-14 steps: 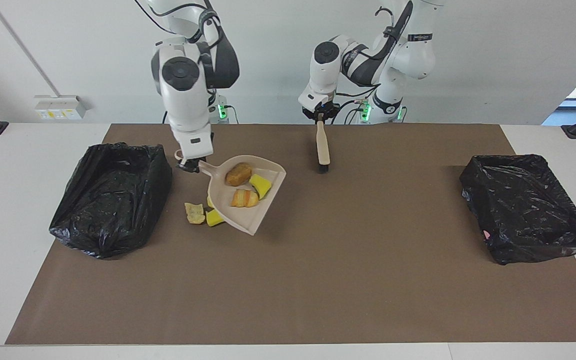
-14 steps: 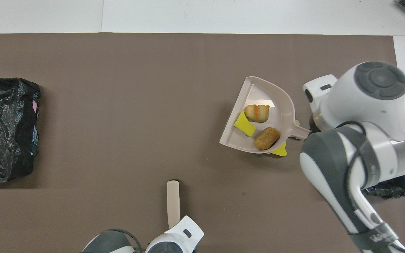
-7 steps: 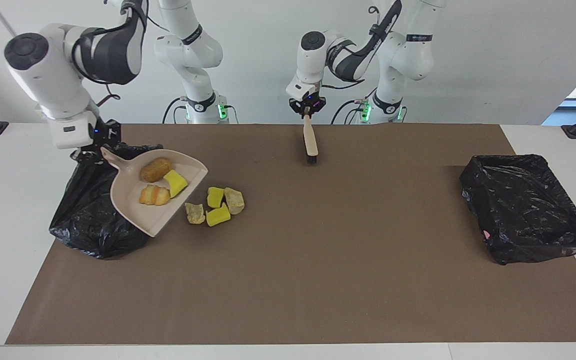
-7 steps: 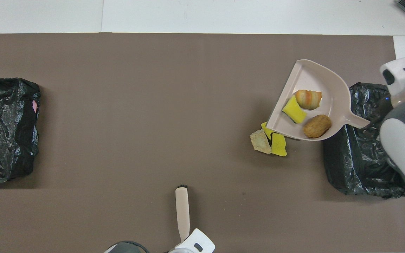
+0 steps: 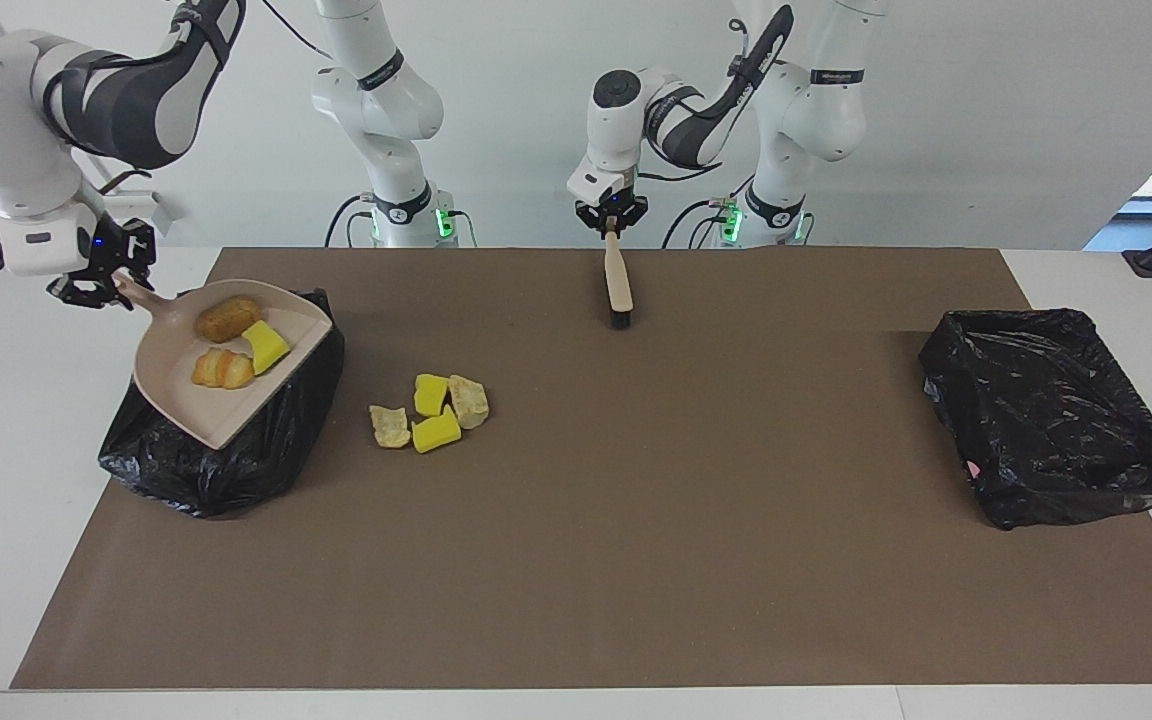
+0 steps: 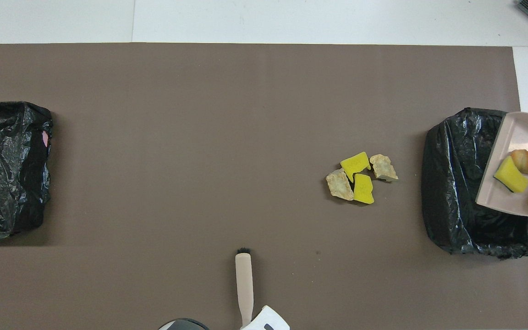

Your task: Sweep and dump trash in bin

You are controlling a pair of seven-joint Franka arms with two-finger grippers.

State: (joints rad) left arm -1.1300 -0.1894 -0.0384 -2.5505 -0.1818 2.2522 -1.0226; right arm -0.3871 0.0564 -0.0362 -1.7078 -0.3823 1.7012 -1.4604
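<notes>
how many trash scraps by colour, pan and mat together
yellow sponge pieces: 3
pale tan lumps: 2
orange-brown lump: 1
orange-striped lump: 1
total: 7; 3 in the dustpan, 4 on the mat

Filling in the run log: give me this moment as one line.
right gripper: holds dustpan, three scraps aboard, over bin | left gripper: holds brush, waiting | four scraps on mat

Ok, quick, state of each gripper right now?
Left gripper: shut on the brush handle.
Right gripper: shut on the dustpan handle, over the bin.
</notes>
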